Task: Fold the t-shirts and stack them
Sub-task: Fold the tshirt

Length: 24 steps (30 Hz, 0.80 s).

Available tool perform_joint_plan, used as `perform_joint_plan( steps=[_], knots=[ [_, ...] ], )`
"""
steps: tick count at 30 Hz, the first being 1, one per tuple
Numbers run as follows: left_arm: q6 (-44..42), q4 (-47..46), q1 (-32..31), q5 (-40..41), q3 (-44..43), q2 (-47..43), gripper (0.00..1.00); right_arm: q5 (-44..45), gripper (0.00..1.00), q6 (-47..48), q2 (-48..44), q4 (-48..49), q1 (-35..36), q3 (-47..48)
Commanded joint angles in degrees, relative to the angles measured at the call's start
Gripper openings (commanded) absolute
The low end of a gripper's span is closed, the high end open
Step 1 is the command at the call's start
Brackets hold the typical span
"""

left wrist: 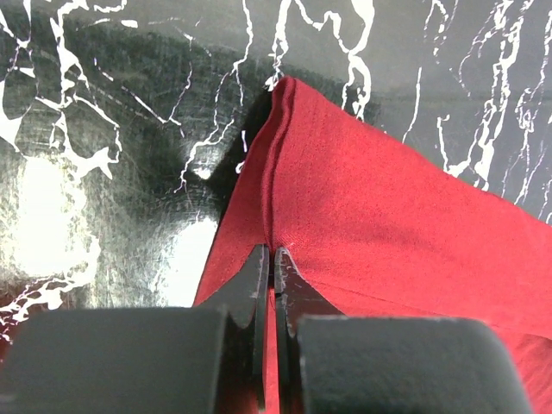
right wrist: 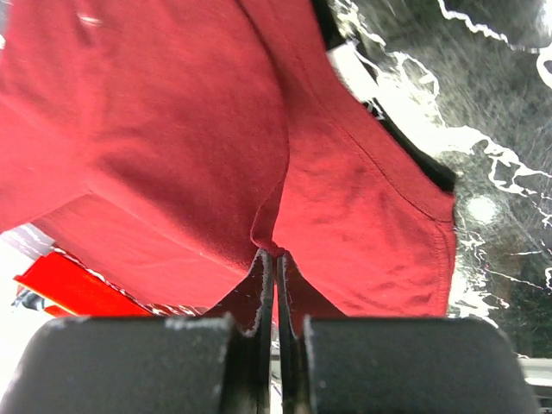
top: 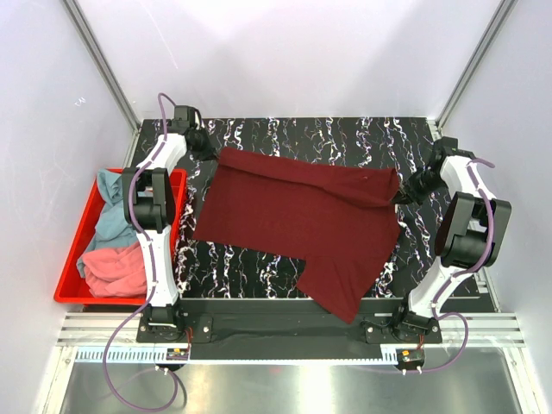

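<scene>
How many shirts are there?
3. The maroon shirt lies spread on the table, pinched by the left gripper and right gripper. The teal-blue shirt and the pink shirt sit crumpled in the red bin on the left. More could hide underneath them.

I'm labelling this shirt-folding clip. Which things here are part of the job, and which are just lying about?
Part of the job: maroon t-shirt, pinched by left claw and right claw; teal-blue t-shirt; coral pink t-shirt.
Just lying about: red bin holding those two; black marbled table.
</scene>
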<state>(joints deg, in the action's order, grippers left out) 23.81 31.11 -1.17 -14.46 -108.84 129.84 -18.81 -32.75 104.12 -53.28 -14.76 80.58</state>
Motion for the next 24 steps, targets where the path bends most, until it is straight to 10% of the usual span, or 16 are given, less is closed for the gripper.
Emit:
perform_joint_plan(
  steps=[1, 6, 13, 24],
  knots=[
    [-0.7, -0.4, 0.6, 1.5, 0.2, -2.1, 0.0, -0.6, 0.02, 1.5, -1.6, 2.0, 0.2, -0.9],
    [-0.5, 0.5, 0.6, 1.5, 0.7, -1.3, 0.12, 0.4, 0.1, 2.8, 0.5, 2.2, 0.2, -0.5],
    [-1.2, -1.2, -0.1, 6.5, 3.8, -8.2, 0.5, 5.2, 0.53, 6.1, 2.0, 0.7, 0.2, 4.4],
    [2.6, -9.1, -3.7, -3.7, -5.9, 0.0, 0.26, 0.2, 0.57, 3.4, 17.7, 8.7, 0.2, 20.6]
  ],
)
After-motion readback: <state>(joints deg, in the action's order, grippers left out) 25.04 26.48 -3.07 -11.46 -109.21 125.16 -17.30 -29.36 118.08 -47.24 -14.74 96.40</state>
